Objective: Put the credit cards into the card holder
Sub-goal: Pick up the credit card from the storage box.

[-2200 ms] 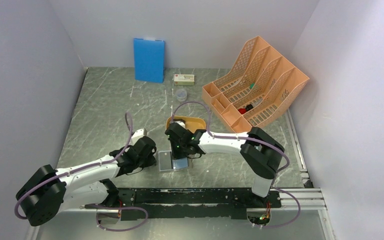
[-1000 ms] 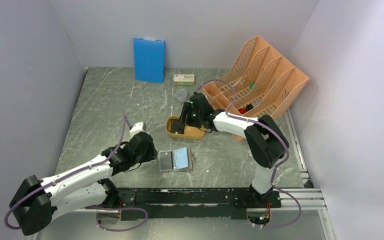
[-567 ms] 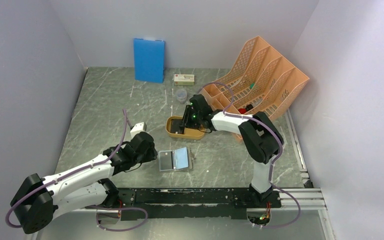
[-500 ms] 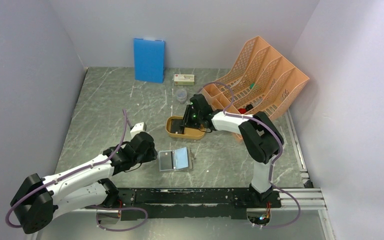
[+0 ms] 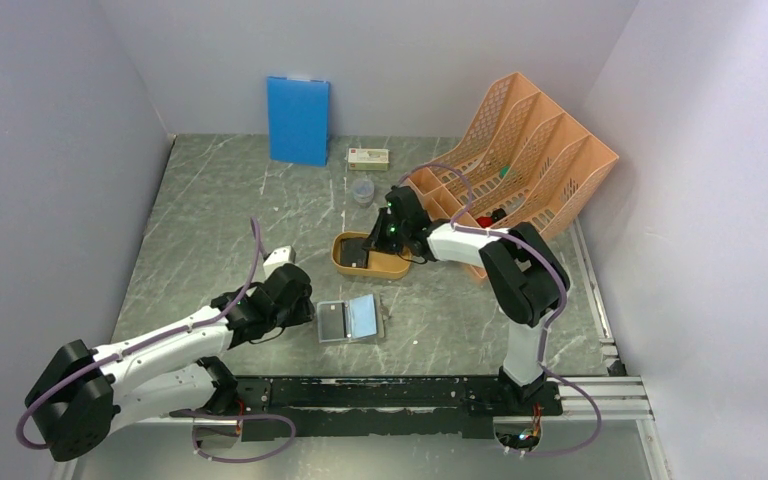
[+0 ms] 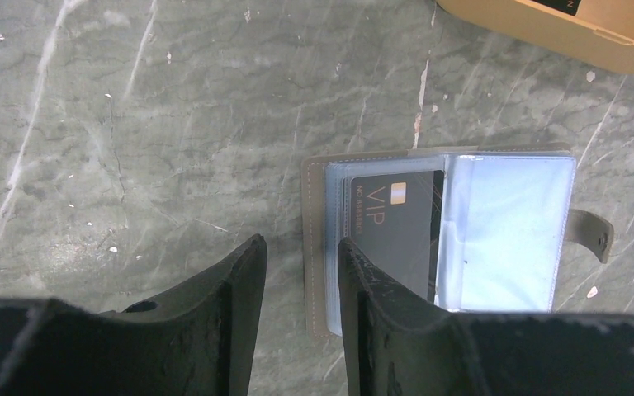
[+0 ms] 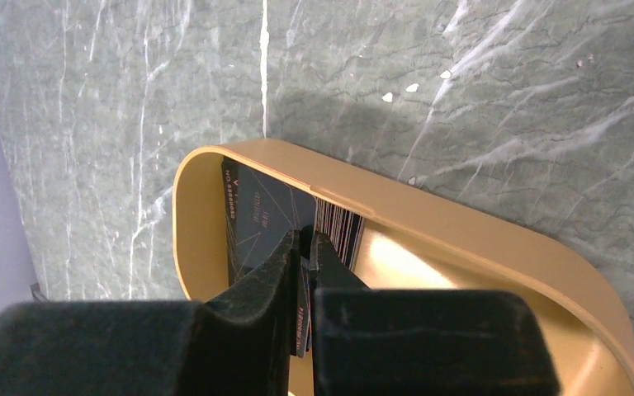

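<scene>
Just left of the card holder, the left gripper hangs with jaws partly apart and empty. The holder lies open on the table, a black VIP card in its left pocket. Beyond the holder, to its right, inside the yellow tray, the right gripper pinches a dark credit card edge-on.

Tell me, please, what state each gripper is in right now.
Left gripper: open, holding nothing, at the left edge of the card holder.
Right gripper: shut on a credit card in the yellow tray.
</scene>
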Tool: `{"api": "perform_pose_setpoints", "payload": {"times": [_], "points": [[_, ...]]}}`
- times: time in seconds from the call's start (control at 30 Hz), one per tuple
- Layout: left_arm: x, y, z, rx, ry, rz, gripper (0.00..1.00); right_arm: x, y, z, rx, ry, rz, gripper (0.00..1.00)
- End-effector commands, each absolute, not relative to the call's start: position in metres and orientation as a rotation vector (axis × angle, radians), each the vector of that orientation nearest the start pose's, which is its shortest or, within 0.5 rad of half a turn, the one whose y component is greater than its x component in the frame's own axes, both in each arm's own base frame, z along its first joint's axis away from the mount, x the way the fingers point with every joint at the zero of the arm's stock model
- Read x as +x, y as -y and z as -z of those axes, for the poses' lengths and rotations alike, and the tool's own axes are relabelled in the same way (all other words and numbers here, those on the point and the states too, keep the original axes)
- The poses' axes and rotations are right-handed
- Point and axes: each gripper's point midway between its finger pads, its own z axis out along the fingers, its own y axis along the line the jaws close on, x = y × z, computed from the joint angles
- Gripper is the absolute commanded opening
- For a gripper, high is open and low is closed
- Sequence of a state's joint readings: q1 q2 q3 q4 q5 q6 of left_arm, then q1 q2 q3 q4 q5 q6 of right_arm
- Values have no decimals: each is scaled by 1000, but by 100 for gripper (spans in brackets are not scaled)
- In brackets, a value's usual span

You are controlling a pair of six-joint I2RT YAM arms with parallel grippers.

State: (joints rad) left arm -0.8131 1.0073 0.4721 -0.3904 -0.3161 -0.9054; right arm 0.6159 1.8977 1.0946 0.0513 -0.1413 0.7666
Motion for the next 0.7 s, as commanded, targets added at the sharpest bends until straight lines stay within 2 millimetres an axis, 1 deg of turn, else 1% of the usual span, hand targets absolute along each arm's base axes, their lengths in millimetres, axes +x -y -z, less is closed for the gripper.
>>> {"api": "perform_pose_setpoints", "payload": {"times": [0.0, 0.43, 0.67], "points": [[190, 169, -49, -254, -2445, 398, 42, 352, -308, -39, 139, -2486, -813, 0], [193, 168, -55, -268, -2421, 398, 42, 333, -306, -83, 163, -2442, -933, 0], [192, 168, -56, -273, -2422, 406, 42, 331, -303, -92, 188, -2433, -949, 0]]}}
